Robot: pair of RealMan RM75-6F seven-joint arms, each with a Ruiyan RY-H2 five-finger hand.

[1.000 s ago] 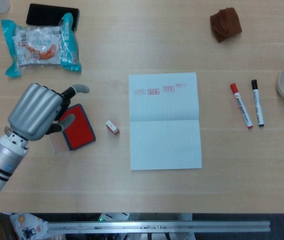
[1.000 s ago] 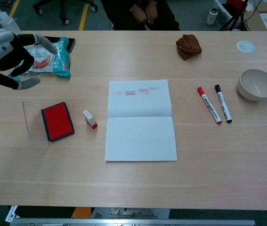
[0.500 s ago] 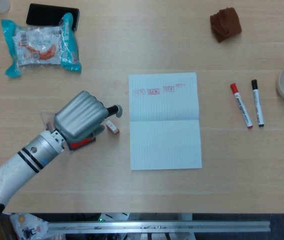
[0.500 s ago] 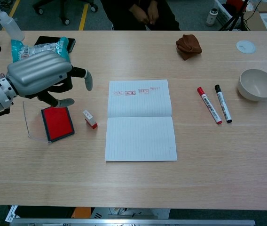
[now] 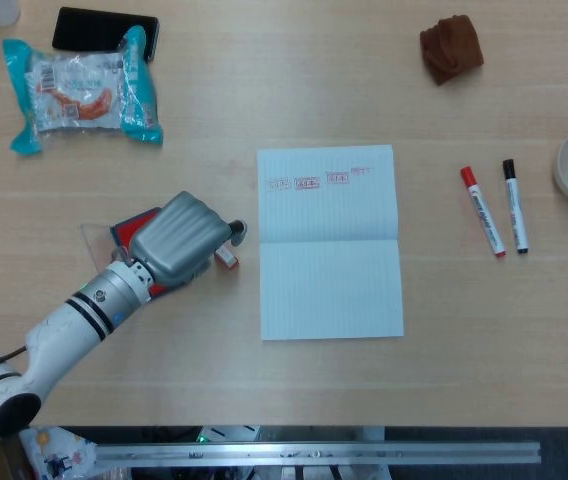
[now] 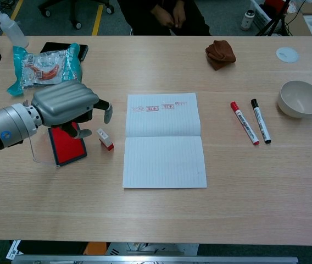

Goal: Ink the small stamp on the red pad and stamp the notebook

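Note:
The small stamp (image 5: 226, 257) (image 6: 105, 138), white with a red end, stands upright on the table between the red ink pad (image 5: 128, 231) (image 6: 68, 148) and the open notebook (image 5: 330, 245) (image 6: 164, 141). Several red stamp marks run along the notebook's top edge. My left hand (image 5: 179, 240) (image 6: 67, 103) hovers low over the pad and covers most of it. Its fingers are apart, one fingertip (image 6: 107, 114) just above the stamp, and it holds nothing. My right hand does not show in either view.
The pad's clear lid (image 6: 37, 144) lies open to its left. A snack packet (image 5: 82, 88) and black phone (image 5: 102, 29) are at the far left, a brown cloth (image 5: 451, 47) at the back. Two markers (image 5: 482, 210) and a bowl (image 6: 300, 99) lie right.
My left hand has swung from left of the pad rightward and down, so that it now sits over the pad beside the stamp. The stamp and notebook have not moved.

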